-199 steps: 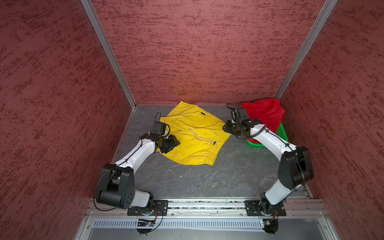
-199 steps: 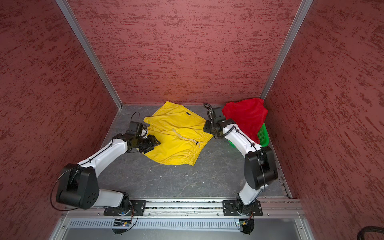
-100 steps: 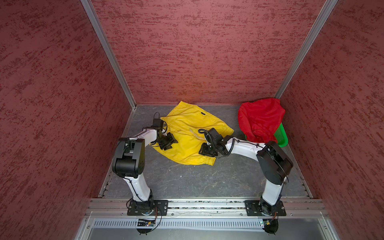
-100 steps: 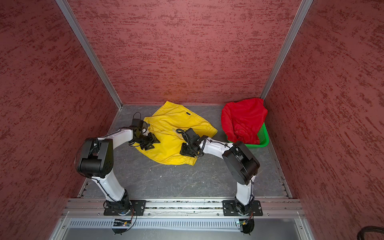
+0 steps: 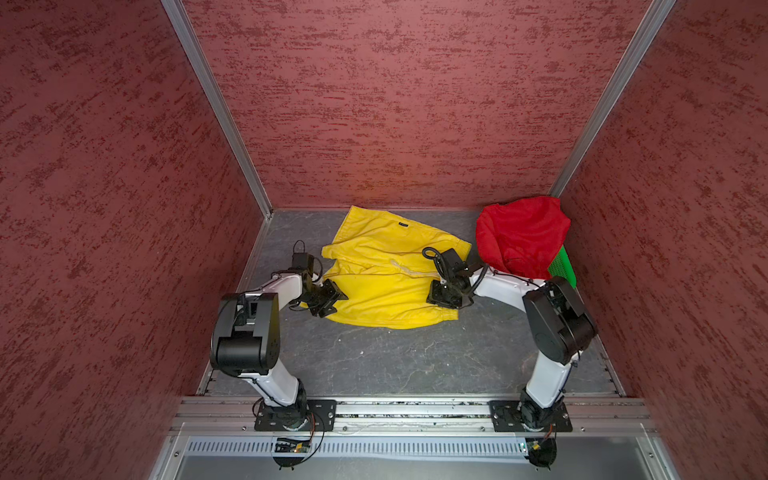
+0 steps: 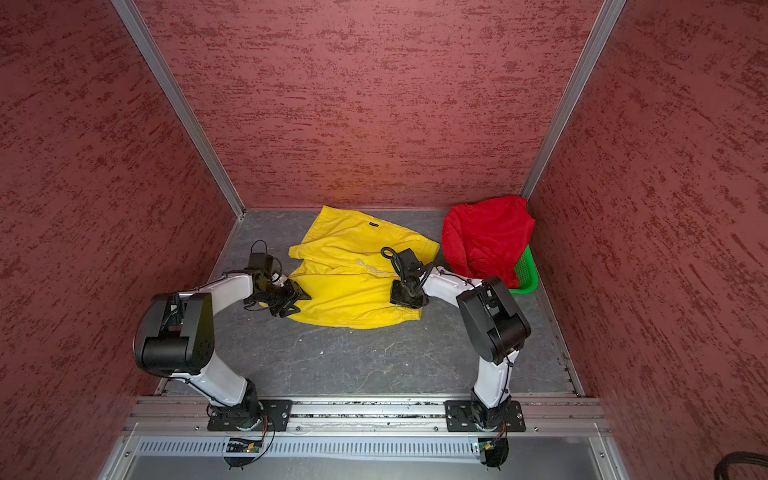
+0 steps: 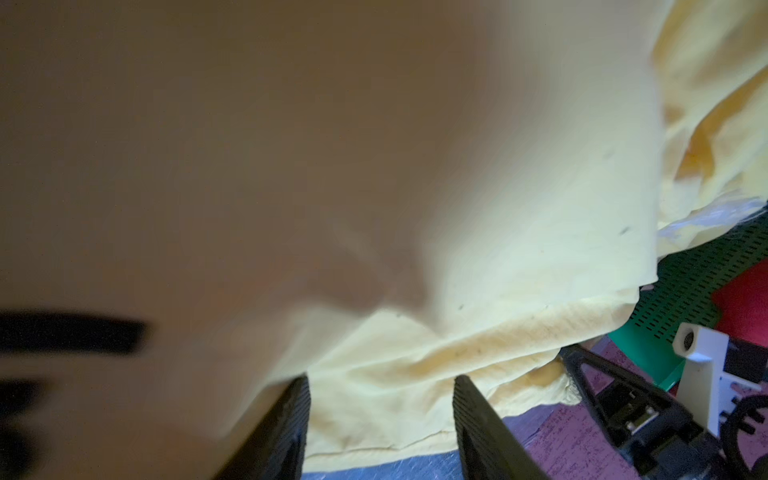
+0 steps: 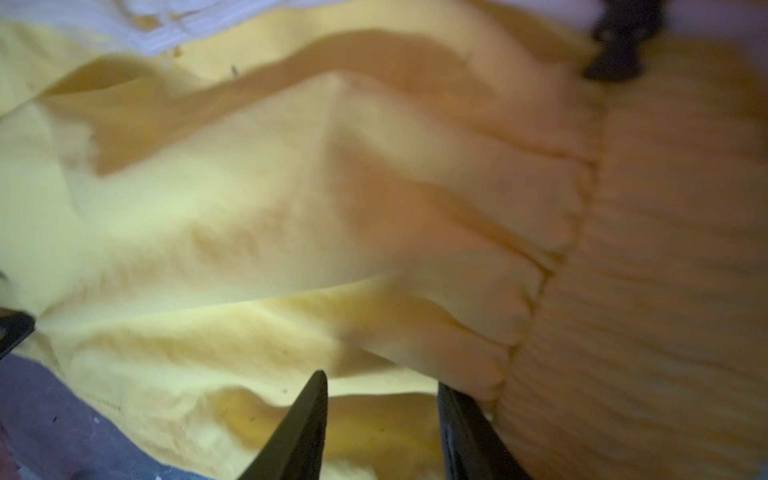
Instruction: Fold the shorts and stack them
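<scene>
Right gripper [image 8: 381, 379] and left gripper [image 7: 381, 380], jaws parted, were brought onto the yellow shorts [image 5: 386, 286]; only 1 layer might be pinched.

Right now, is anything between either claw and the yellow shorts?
Nothing visible. The left claw and right claw each sit at an edge of the yellow shorts, jaws apart, fabric directly ahead. The red shorts, draped over the green basket, lie off to the side.
</scene>
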Controlling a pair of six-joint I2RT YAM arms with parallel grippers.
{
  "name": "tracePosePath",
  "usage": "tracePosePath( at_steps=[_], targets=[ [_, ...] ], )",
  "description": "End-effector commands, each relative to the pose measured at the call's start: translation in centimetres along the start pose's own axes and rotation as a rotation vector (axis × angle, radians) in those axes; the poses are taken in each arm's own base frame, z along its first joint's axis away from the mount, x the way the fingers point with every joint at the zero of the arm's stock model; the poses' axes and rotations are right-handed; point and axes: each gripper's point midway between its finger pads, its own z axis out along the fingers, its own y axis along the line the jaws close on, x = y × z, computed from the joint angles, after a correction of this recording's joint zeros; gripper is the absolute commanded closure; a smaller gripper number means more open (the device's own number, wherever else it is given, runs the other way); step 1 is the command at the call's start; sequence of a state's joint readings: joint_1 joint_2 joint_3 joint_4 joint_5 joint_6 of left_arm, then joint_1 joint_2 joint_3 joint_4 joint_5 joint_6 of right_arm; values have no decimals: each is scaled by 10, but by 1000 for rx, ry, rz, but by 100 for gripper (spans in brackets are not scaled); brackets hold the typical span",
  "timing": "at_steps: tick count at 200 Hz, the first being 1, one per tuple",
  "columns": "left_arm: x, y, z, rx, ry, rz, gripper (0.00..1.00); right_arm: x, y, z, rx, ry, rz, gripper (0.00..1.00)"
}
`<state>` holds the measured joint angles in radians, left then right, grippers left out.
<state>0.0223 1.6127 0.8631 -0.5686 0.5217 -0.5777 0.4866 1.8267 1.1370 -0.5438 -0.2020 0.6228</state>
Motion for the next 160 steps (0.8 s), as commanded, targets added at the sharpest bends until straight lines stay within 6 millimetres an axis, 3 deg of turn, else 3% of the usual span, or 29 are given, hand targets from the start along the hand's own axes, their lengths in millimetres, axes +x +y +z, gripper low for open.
tracePosePath(
  at_steps=[1,23,46,65,97,160],
  targets=[
    [0,-17,-18,41,-52,22,40,-14,11,-44,9,-65,-41,51],
    [4,-28,-25,61,-75,45,40,-12,17,-79,-92,-139,62,48],
    [5,-26,-25,53,-79,39,40,4,-1,-92,-213,-176,262,46],
    [6,-21,-24,33,-76,33,39,16,-29,-89,-259,-216,453,44],
    [7,-19,-21,24,-68,30,40,18,-64,-85,-360,-319,699,41],
    [3,-21,-20,14,-66,37,40,1,-67,-57,-439,-299,794,39]
  ],
)
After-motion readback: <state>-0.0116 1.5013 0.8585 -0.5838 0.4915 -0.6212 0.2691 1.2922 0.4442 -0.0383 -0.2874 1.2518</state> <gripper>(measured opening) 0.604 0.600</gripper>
